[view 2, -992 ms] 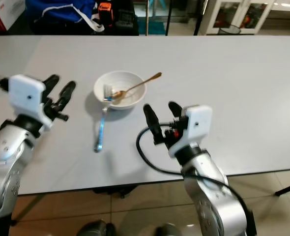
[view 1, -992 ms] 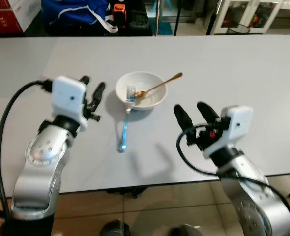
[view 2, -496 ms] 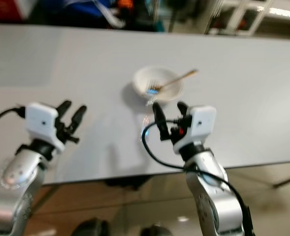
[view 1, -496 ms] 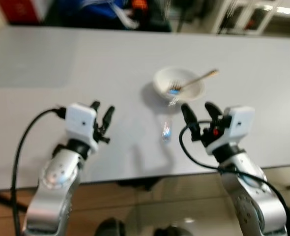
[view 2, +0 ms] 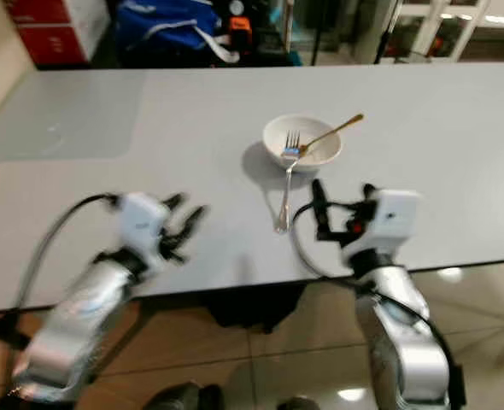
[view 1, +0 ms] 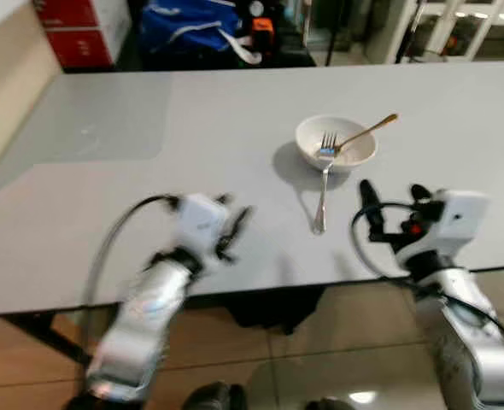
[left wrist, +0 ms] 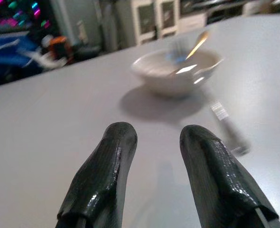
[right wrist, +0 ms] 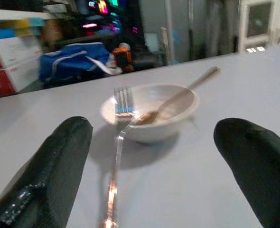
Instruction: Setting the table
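A white bowl [view 1: 336, 143] is sitting on the grey table [view 1: 107, 171], holding a gold spoon [view 1: 367, 132] whose handle is sticking out over the rim, with a fork [view 1: 323, 184] leaning tines-up on the near rim. The right wrist view is catching red boxes [right wrist: 7, 61] and a blue bag [right wrist: 76, 59] behind the table. Since a second ago the camera has pulled back (the left arm is blurring). The right gripper [view 1: 393, 201] is hovering near the fork handle, fingers spread wide; the left gripper [left wrist: 154, 161] is pointing toward the bowl, fingers narrowly parted, holding nothing.
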Controlling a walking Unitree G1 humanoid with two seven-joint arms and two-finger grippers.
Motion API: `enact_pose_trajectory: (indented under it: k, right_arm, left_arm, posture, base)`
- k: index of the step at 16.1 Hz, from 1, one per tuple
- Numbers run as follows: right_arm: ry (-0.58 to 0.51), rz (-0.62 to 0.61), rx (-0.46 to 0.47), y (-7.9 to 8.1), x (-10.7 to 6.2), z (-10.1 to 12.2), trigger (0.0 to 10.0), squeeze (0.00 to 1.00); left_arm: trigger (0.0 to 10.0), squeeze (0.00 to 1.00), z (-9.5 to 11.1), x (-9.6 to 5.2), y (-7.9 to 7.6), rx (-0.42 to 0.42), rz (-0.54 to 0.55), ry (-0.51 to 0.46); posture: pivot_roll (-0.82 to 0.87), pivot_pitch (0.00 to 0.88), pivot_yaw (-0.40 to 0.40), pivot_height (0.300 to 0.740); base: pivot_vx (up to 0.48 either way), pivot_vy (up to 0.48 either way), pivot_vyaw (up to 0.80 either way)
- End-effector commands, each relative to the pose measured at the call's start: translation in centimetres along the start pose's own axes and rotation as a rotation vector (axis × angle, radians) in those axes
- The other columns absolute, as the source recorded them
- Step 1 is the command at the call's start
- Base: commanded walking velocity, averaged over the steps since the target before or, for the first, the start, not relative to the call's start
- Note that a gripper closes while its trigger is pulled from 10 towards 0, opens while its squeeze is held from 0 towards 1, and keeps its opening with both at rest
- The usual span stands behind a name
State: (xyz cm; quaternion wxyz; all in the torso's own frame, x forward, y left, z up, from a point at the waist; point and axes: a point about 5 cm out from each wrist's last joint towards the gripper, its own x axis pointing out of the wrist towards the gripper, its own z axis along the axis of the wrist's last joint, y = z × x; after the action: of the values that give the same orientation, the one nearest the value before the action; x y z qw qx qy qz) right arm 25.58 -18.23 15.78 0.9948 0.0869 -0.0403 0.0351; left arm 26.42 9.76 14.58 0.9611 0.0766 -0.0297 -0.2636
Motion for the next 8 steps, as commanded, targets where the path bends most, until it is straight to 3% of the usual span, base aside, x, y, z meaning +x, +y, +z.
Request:
enact_pose_trajectory:
  k: [1, 3, 4, 5, 6, 7, 8]
  right_arm:
    - [0.022, 0.004, 0.024, -0.4, 0.3, -0.2, 10.0, 1.00]
    - [0.007, 0.049, 0.018, 0.1, 1.2, 0.6, 10.0, 1.00]
    - [0.001, 0.067, 0.043, 0.3, 1.7, 0.9, 10.0, 1.00]
    - [0.006, 0.066, 0.056, 0.3, 1.7, 0.8, 10.0, 1.00]
    - [0.019, 0.086, 0.071, 0.6, 1.8, 0.7, 10.0, 1.00]
    - [0.054, 0.121, 0.080, 1.0, 2.2, -0.4, 10.0, 1.00]
    - [0.062, 0.180, 0.048, 1.8, 2.5, -0.4, 10.0, 1.00]
  left_arm:
    - [10.0, 0.00, 0.1, 0.5, -0.2, 0.007, -0.010, -0.006]
    - [10.0, 0.00, 0.1, 0.9, 0.1, -0.016, -0.002, -0.009]
    - [10.0, 0.00, 0.1, 0.7, 0.5, -0.003, 0.026, -0.006]
    - [10.0, 0.00, 0.0, 0.5, 0.6, 0.012, 0.042, 0.000]
    - [10.0, 0.00, 0.1, 0.1, 1.1, 0.011, 0.070, -0.005]
    - [10.0, 0.00, -0.4, -0.8, 2.0, -0.081, 0.168, -0.015]
    - [10.0, 0.00, -0.5, -1.5, 2.3, -0.092, 0.206, -0.016]
  posture:
    - [-0.12, 0.072, 0.110, 0.740]
    - [-0.13, 0.081, 0.109, 0.740]
    - [-0.09, 0.083, 0.054, 0.740]
    - [-0.09, 0.083, 0.054, 0.740]
    - [-0.06, 0.028, 0.011, 0.740]
    - [-0.05, 0.061, 0.002, 0.740]
    - [-0.05, 0.029, 0.005, 0.740]
  base:
    - [0.000, 0.000, 0.00]
    - [0.000, 0.000, 0.00]
    - [0.000, 0.000, 0.00]
    - [0.000, 0.000, 0.00]
    - [0.000, 0.000, 0.00]
    - [0.000, 0.000, 0.00]
    - [0.000, 0.000, 0.00]
